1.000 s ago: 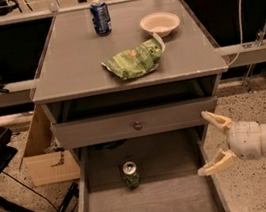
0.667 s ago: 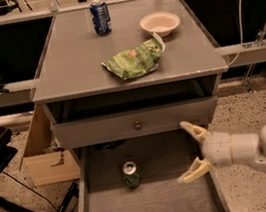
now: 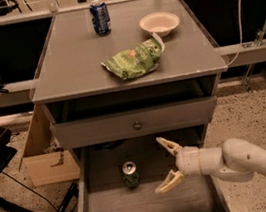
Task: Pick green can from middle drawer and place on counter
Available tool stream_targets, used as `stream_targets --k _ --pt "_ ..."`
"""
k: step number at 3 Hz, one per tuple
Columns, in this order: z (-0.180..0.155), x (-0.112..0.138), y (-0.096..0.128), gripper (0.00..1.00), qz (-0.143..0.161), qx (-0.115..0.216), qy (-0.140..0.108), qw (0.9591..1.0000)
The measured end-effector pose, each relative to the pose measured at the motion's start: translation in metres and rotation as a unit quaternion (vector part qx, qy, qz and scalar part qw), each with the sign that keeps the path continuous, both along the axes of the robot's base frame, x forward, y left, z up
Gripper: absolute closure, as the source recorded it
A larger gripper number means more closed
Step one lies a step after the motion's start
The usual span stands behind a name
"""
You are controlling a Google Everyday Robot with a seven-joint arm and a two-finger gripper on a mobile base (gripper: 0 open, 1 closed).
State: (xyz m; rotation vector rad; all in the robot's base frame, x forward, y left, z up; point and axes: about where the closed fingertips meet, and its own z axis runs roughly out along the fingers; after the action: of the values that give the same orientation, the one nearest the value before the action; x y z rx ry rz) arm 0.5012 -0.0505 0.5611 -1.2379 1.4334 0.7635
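Camera view: looking down on a grey cabinet whose lower drawer is standing pulled out toward the near edge.
Gripper: the gripper is hovering over the right half of the open drawer, reaching in from the right on a pale arm; its two fingers are spreading wide apart and pointing left, gripping nothing.
Green can: the green can is standing upright on the drawer floor, left of centre, with its silver top facing up.
Can and gripper: the can is sitting just left of the open fingers, roughly level with the gap between them, and nothing is touching it.
Middle drawer: the middle drawer is showing a plain grey floor and low side walls, with the can as its only visible content.
Counter: the counter is carrying a blue can at the far edge, a pale bowl to the far right, and a light green chip bag lying near the middle.
Upper drawer: a partly open drawer front with a round knob is sitting between the counter and the open drawer.
Room: a cardboard box is leaning beside the cabinet on the left, on a speckled floor.
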Motion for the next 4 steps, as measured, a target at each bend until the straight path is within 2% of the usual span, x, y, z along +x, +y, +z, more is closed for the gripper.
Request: stream_targets --k 1,2,3,4 --pt "-0.041 0.019 0.031 0.00 0.004 0.006 0.015 0.9999" --pt "-0.078 0.037 0.055 0.00 0.004 0.013 0.041 0.9990" --pt "-0.103 0.052 0.077 0.00 0.006 0.007 0.057 0.9983" --pt "-0.127 0.049 0.109 0.03 0.026 0.002 0.075 0.9968"
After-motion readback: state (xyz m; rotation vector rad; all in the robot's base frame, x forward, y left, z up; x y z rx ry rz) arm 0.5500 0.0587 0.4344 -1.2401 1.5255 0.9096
